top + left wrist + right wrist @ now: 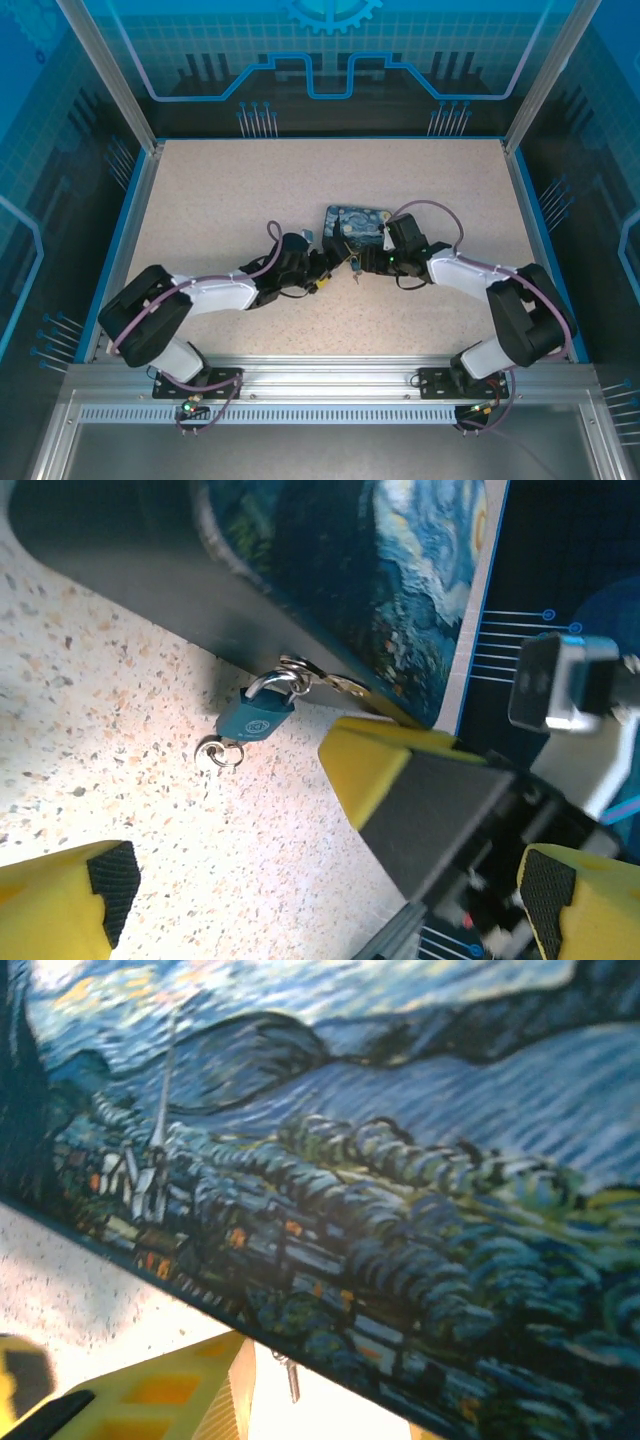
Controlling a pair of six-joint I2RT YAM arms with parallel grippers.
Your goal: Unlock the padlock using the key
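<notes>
Left wrist view: my left hand [328,880] stands wide open. Its yellow fingers with dark pads [108,878] sit at the two lower corners, with nothing held between them.

Ahead of the hand, slightly left of its centre line, lies the small blue-bodied padlock with a thin silvery shackle [258,718]. It is near the fingers but not touching them.

Long axis slanted: the shackle points up and right, hooked at the lower edge of the large dark box printed with a swirling blue-and-yellow night sky [380,570]. The body end points down and left.

Touching that end is what I judge to be the tiny thin metal key [218,752], seen as a small silvery ring. Whether its blade sits in the lock, I cannot tell.

My right hand [364,262] is the nearer. One of its yellow-and-grey fingers [400,790] is just beside the shackle. Whether that hand grips anything, I cannot tell.

Judgement: any reach for the key goes forward and left, along the slant.
</notes>
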